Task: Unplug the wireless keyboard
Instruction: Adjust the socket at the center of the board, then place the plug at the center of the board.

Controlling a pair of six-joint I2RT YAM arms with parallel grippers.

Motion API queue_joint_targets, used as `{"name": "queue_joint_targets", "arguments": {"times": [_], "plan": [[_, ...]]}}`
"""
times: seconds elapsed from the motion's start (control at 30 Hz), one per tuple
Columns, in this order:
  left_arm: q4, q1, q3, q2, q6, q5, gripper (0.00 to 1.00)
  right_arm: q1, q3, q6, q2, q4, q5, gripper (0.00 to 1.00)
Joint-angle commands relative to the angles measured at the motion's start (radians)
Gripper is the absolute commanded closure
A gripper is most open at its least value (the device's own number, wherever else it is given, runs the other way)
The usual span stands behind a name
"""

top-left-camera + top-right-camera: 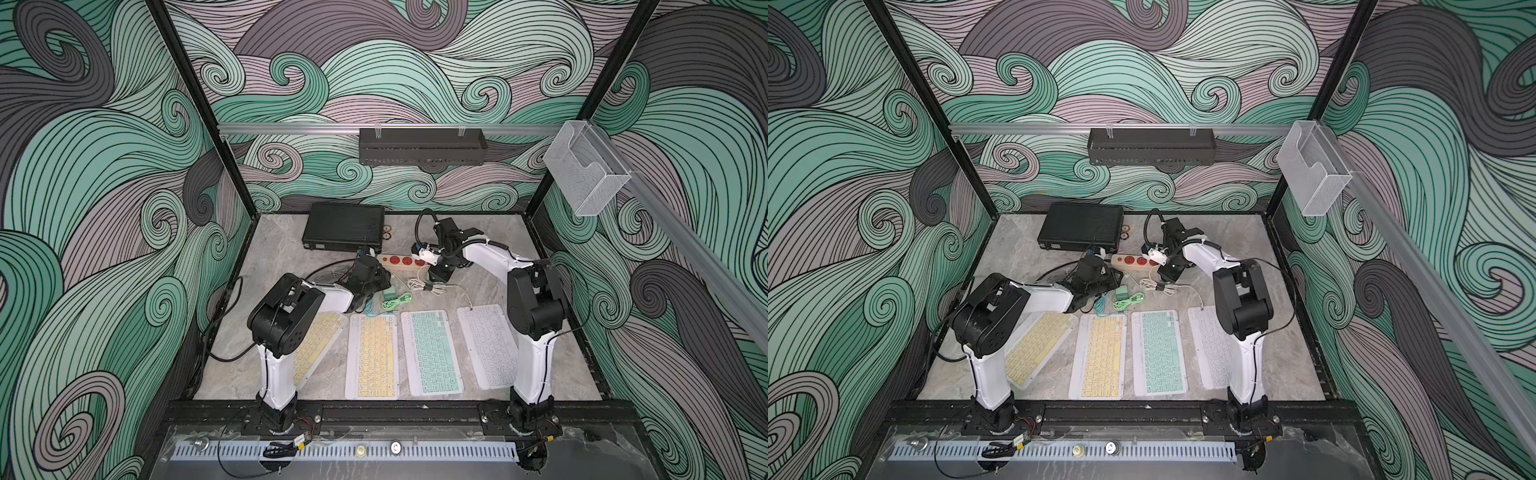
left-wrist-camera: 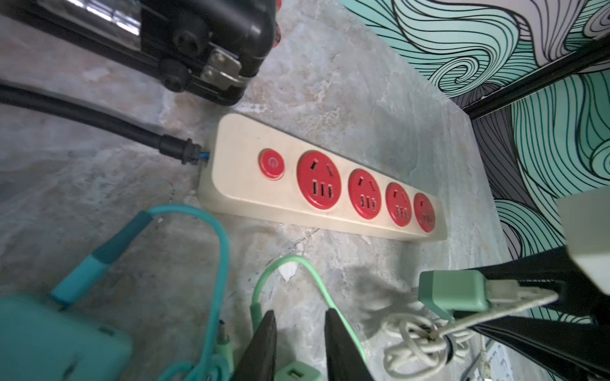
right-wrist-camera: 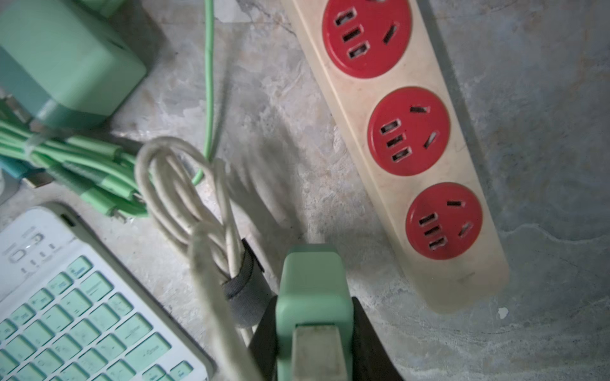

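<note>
I am clamping my right pincer [image 3: 313, 316] on a mint-green charger block [image 3: 312, 280] beside the cream power strip [image 3: 412, 171]. Its off-white cable [image 3: 214, 313] is reaching the slim white wireless keyboard [image 1: 488, 347], lying at the right of the desk [image 1: 270, 257]. Whether my left pincer [image 2: 298, 316] is gripping anything, I cannot tell.

The power strip [image 2: 318, 179] is smooth glossy plastic; the tabletop [image 2: 363, 99] matt, marble-like stone.

Lab robot cell: wave-print walls [image 1: 83, 166], aluminium rail [image 1: 291, 129], marble tabletop [image 1: 270, 249].
</note>
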Motion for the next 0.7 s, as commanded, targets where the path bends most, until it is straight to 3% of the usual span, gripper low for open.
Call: {"name": "queue_joint_targets", "arguments": {"times": [0.0,0.33,0.67], "plan": [[0.037,-0.017,-0.010,-0.049,0.047,-0.035,0.72,-0.005,-0.010,-0.063,-0.059,-0.053,-0.089,1.00],[0.075,-0.037,-0.056,-0.097,0.073,-0.095,0.73,-0.002,0.001,-0.092,-0.031,-0.152,-0.148,1.00],[0.080,-0.040,-0.066,-0.107,0.078,-0.116,0.73,0.000,-0.016,-0.105,0.001,-0.178,-0.131,1.00]]}}
